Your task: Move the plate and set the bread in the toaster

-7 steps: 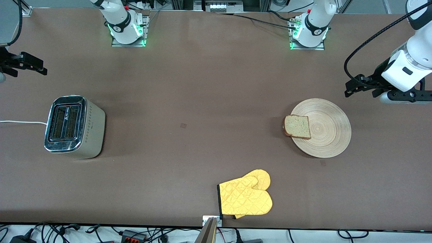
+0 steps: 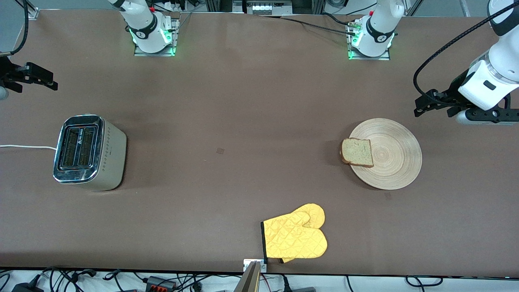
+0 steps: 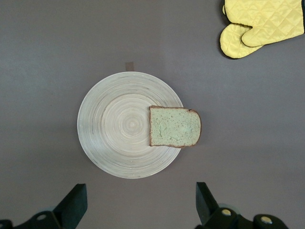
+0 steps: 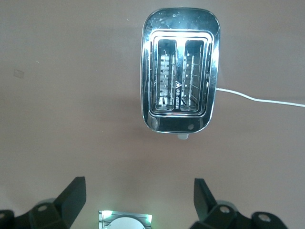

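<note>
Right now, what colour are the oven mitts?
Bright yellow oven mitts, quilted, dark cuff edge; clearest in the front view.

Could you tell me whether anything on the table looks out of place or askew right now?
Only a small thing: the bread sits off-centre on the plate, its crust overhanging the rim toward the right arm's end. The toaster stands upright with both slots empty, and the yellow oven mitts lie flat near the table's edge.

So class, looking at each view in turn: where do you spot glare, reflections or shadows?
Front view: the toaster has bright glints on its chrome top and a soft shadow beside it; green lights glow at both arm bases. Right wrist view: the chrome rim mirrors the room. Left wrist view: even, matte light; the plate and bread show no glare.
</note>
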